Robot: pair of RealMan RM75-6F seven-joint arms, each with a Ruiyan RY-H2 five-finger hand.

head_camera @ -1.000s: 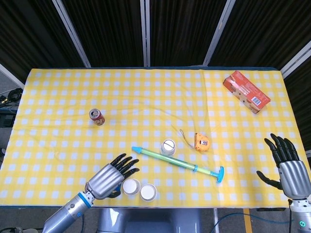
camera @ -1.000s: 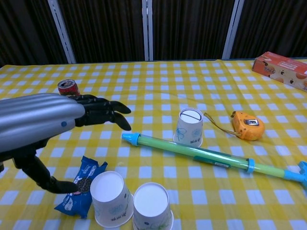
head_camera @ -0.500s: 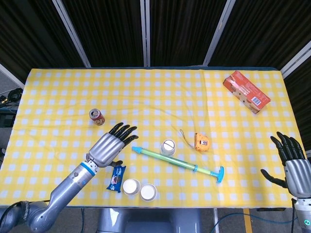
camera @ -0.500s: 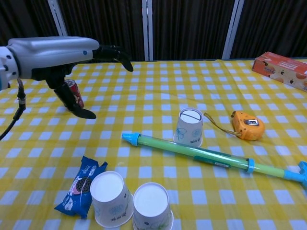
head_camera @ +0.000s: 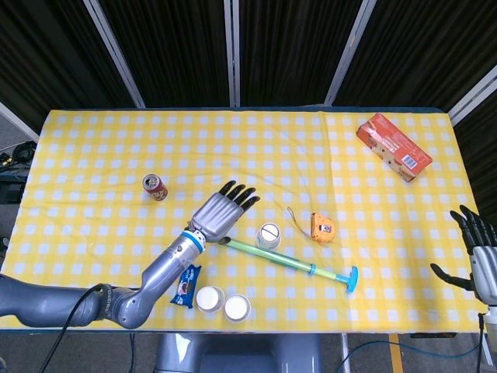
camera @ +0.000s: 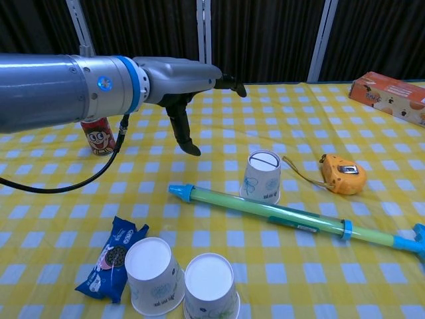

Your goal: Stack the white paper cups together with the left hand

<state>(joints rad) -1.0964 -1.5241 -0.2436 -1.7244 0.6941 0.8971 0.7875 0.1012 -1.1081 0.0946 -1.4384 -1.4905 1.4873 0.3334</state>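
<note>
Three white paper cups stand on the yellow checked table. Two are upside down at the front edge: one (head_camera: pixel 210 299) (camera: pixel 154 274) on the left, the other (head_camera: pixel 238 308) (camera: pixel 211 286) touching it on the right. The third (head_camera: pixel 268 235) (camera: pixel 261 176) stands upside down behind a green and blue tube (head_camera: pixel 283 261) (camera: pixel 285 215). My left hand (head_camera: pixel 221 213) (camera: pixel 182 78) hovers open, fingers spread, above the table just left of the third cup, holding nothing. My right hand (head_camera: pixel 480 252) is open at the right edge of the table.
A blue snack packet (head_camera: pixel 185 284) (camera: pixel 111 257) lies left of the front cups. A red can (head_camera: pixel 154 186) (camera: pixel 97 138) stands at the left. An orange tape measure (head_camera: pixel 321 226) (camera: pixel 339 173) is right of the third cup. A red box (head_camera: pixel 393 146) (camera: pixel 390 97) lies at the far right.
My left hand has moved from beside the front cups and swung right and further in, now near the third cup. My right hand has drifted to the right. The cups have not moved.
</note>
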